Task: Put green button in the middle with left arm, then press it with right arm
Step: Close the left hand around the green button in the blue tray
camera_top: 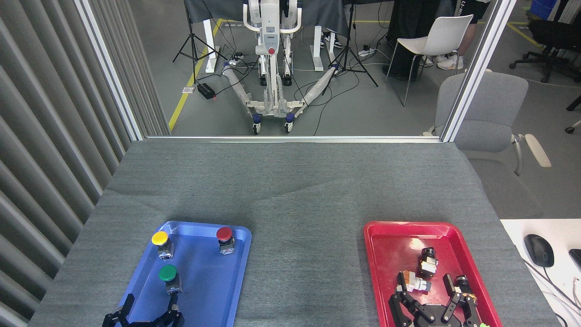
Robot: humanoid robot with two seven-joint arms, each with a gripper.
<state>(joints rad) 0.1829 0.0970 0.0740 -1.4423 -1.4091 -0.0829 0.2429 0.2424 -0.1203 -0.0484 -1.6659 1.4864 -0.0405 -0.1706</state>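
Grey woven cloth (pixel 295 190) over the whole tabletop, faintly creased toward the far side. Two shallow glossy plastic trays with rounded corners: one blue tray (pixel 213 290) at left, one red tray (pixel 390 245) at right, well apart, with bare cloth, the middle (pixel 306 272), between.

Three pushbuttons upright in the blue tray, each a round mushroom cap on a boxy black-and-silver base: yellow button (pixel 160 238) at far left, red button (pixel 224 234) at far right, green button (pixel 168 273) nearer, below the yellow one. All three apart from one another.

Three small parts lying in the red tray: one dark cylindrical part (pixel 427 260), one white-and-orange part (pixel 414 281) on its side, one dark part with a tan end (pixel 465 290).

Two black skeletal grippers at the bottom edge. Left gripper (pixel 149 303) over the near end of the blue tray, fingers spread wide, holding nothing; right-hand fingertip just below the green button's base, touching or not cannot be told. Right gripper (pixel 427 290) over the near end of the red tray, fingers likewise splayed, gripping nothing, tips just beside the white-and-orange part and the tan-ended part.

One black mouse (pixel 539 250) on a white desk (pixel 517 231) at right.
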